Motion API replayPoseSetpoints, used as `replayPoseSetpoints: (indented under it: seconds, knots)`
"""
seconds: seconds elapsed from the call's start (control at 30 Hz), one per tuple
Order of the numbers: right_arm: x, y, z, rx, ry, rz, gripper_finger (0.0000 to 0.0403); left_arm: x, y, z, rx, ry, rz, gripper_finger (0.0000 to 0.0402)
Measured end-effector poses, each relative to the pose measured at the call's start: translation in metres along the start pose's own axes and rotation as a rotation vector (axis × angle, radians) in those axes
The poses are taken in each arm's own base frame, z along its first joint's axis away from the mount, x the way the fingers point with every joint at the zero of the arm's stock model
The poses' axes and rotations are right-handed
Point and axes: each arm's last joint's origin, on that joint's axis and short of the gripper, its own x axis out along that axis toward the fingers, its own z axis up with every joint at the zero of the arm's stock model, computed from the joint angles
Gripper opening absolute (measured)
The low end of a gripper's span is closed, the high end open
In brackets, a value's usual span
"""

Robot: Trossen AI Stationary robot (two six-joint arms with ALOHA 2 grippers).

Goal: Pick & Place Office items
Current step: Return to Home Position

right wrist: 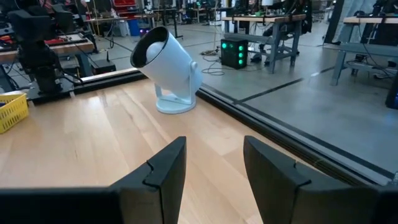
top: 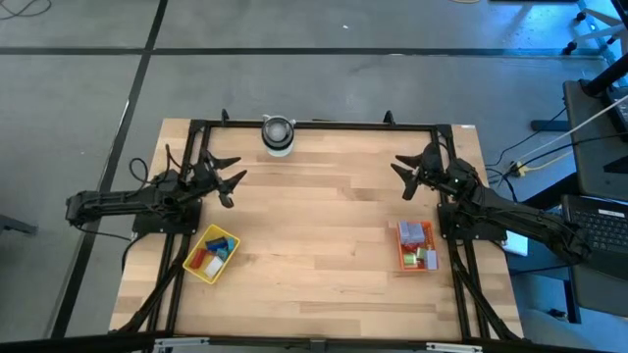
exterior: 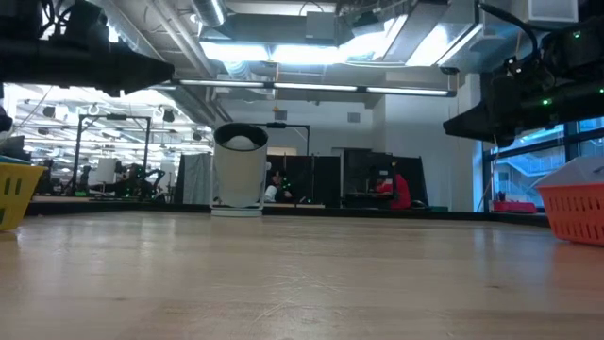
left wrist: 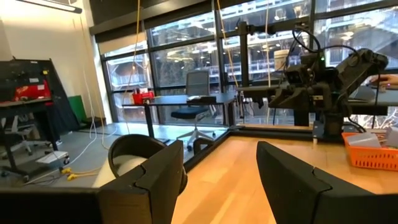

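Note:
The office items lie as small coloured pieces in two trays: red, blue and white ones in the yellow tray (top: 212, 254) at the near left, pink, green and pale ones in the red tray (top: 413, 246) at the near right. My left gripper (top: 227, 175) hovers open at the table's left side, above the wood, with nothing between its fingers (left wrist: 155, 180). My right gripper (top: 406, 176) hovers open at the right side, also with nothing between its fingers (right wrist: 168, 168). Both point toward the table's middle.
A round grey-white cylindrical device (top: 278, 135) stands on its foot left of the middle of the far edge. A black frame (top: 324, 124) runs along the table's far edge and sides. Bare wood lies between the two arms and the trays.

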Motion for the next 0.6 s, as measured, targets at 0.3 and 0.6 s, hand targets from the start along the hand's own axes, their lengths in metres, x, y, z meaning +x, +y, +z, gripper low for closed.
replayPoseSetpoints:
  seconds: [0.3,0.6]
  knots:
    - [0.0,0.0005,-0.0001,-0.04,0.002,0.019,0.0162,-0.0002,-0.003,-0.0043,0.0,0.027,-0.086,0.02]
    - [-0.0001,0.0002,-0.0056,-0.055,0.025,0.019,0.0162,-0.0007,-0.0049,-0.01,-0.021,0.081,-0.134,0.02]
